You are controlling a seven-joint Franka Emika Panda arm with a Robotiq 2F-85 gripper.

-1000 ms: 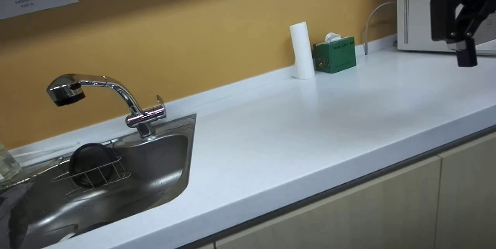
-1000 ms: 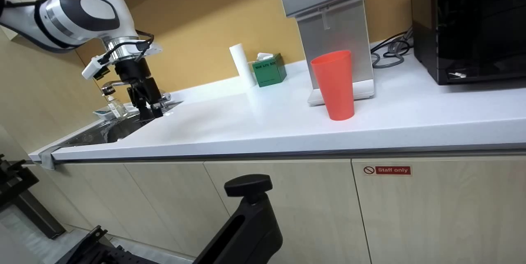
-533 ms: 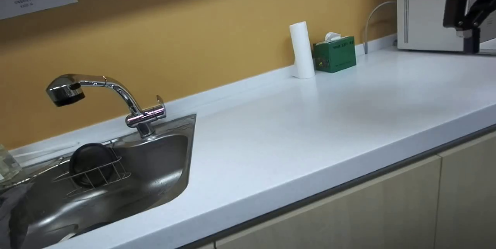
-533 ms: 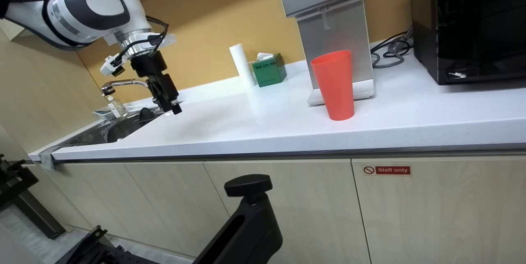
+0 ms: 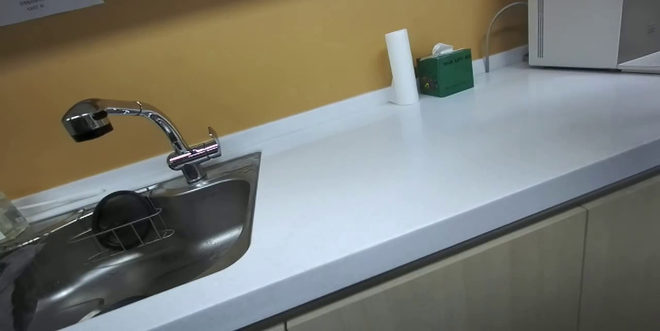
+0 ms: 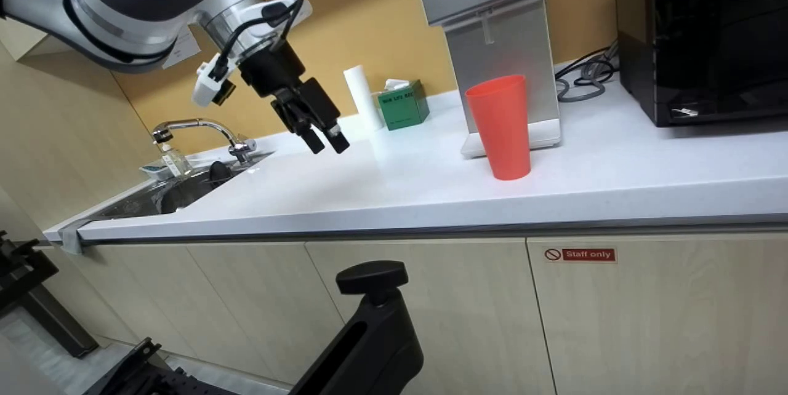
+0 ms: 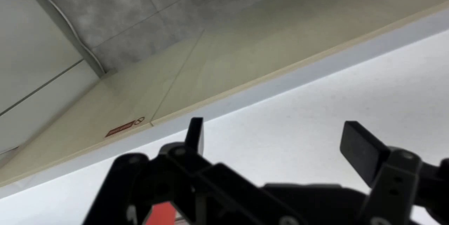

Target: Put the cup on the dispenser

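The red cup stands upright on the white counter, in front of the grey dispenser and its low white base. The pale side of the dispenser also shows at the right of an exterior view, where cup and gripper are out of view. My gripper is tilted in the air above the counter, left of the cup and apart from it. In the wrist view the gripper is open with nothing between its fingers. A small part of the cup shows at the bottom, mostly hidden by the gripper.
A white paper roll and a green tissue box stand by the wall behind the gripper. A sink with a faucet lies at the left. A black appliance and cables are right of the dispenser.
My gripper has moved away from the sink, rightward toward the cup, and tilted. It has left the exterior view that shows the sink up close. The cup has not moved.
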